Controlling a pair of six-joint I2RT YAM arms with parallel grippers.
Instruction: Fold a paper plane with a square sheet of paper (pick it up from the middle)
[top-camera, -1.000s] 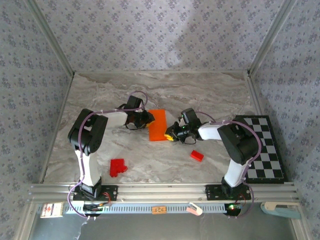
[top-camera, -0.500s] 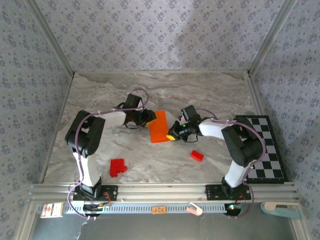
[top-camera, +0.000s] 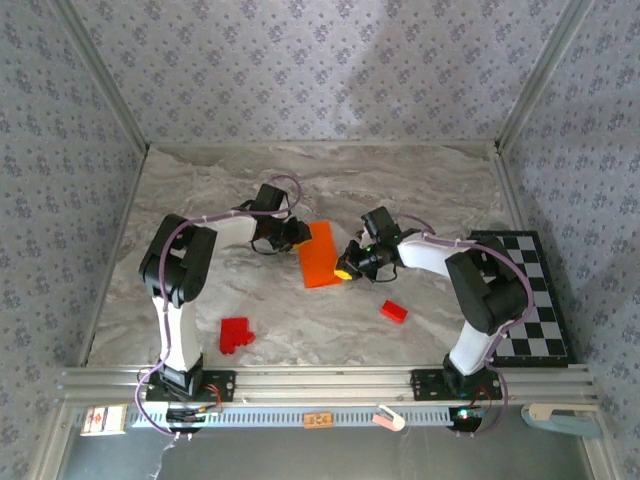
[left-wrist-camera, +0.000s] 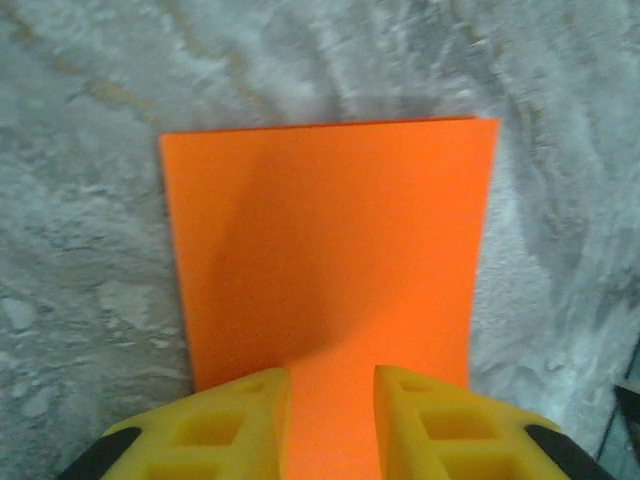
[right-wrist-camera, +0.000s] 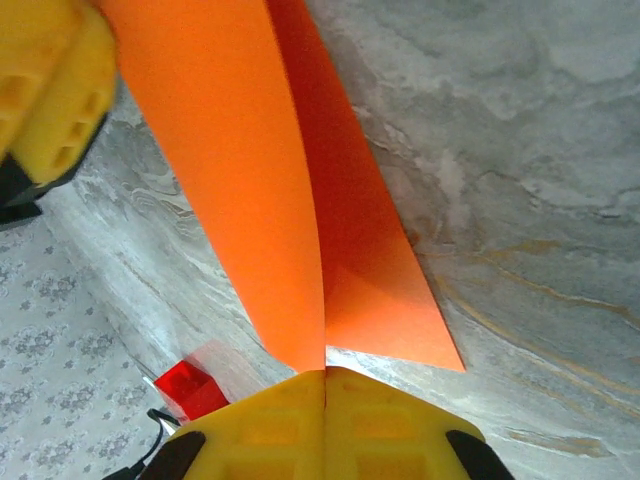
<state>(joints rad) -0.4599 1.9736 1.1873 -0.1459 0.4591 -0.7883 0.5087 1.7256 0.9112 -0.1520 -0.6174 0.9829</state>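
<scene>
Square sheet of paper (top-camera: 320, 255), corner pinched in right gripper (right-wrist-camera: 325, 376), left gripper (left-wrist-camera: 332, 388) spread over it.

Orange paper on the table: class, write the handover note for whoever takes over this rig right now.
Left gripper: jaws apart, at one edge of the orange paper.
Right gripper: shut on the paper's corner, top layer lifted.
Done: paper, lying between both grippers, is doubled into a narrow rectangle.
Left: pointed nose and wing folds; no plane shape yet.
</scene>
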